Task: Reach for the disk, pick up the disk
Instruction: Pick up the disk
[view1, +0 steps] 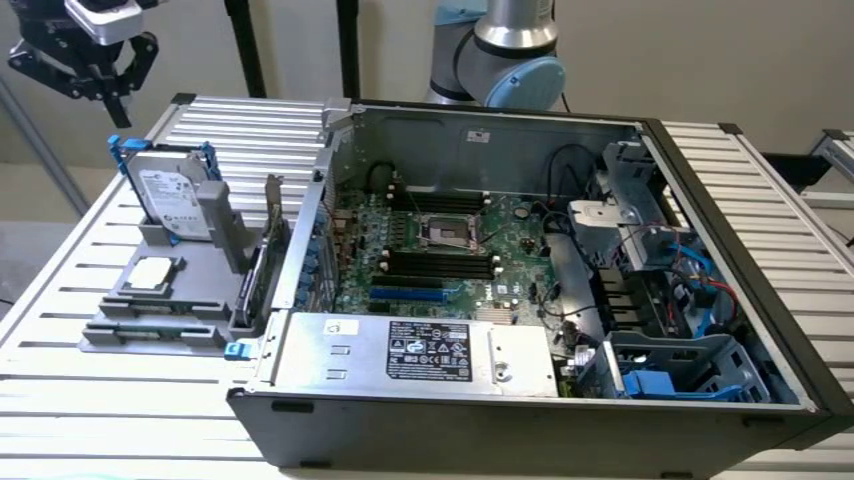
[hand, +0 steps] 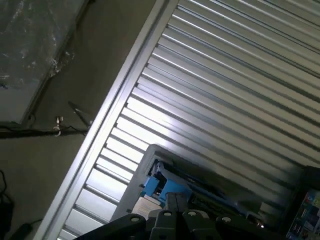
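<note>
The disk (view1: 174, 193) stands on edge in a grey holder (view1: 160, 300) on the slatted table, at the exterior view's left. It is silver-grey with a white label and a blue carrier around it. My gripper (view1: 118, 100) hangs in the air above the disk and a little further towards the exterior view's left, well clear of it, shut and holding nothing. In the wrist view the disk's (hand: 167, 187) blue-framed upper edge lies just beyond my gripper (hand: 175, 206).
An open computer case (view1: 747, 250) takes up the middle and the exterior view's right, with a motherboard (view1: 441, 250) and a silver box with a black label (view1: 427, 350) inside. A small square chip (view1: 154, 272) lies on the holder. Bare slatted table (hand: 225, 90) surrounds the holder.
</note>
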